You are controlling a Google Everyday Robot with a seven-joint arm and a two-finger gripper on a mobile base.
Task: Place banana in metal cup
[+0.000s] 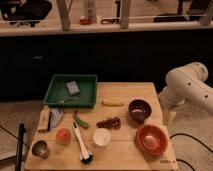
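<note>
One white robot arm (187,82) stood at the right edge of the wooden counter (127,91), bent downward, with its hand (169,117) hanging just off the counter's right side, beside the dark maroon bowl (139,110) and holding nothing visible. Whether the hand was open or closed could not be told from this view. Banana (113,103) lay flat on the counter near the back, just right of the green tray (52,93) and left of the maroon bowl, touching neither. Metal cup (40,148) stood upright at the front left corner, well apart from the banana and from the hand. Tray held a grey sponge-like block (73,88). Between banana and cup: a green pepper-like vegetable (81,121) lying at a slant, an orange-pink round fruit (63,135) just right of the cup, and a white-handled brush (82,143) with its dark head toward the front edge. White cup (102,137) stood right of the brush; a bunch of dark red grapes (108,122) lay just behind it. Orange-red bowl (151,139) sat at front right, in front of the maroon bowl. Left of the vegetable lay a small wooden block (45,120) with a greyish item against it that could not be identified.
</note>
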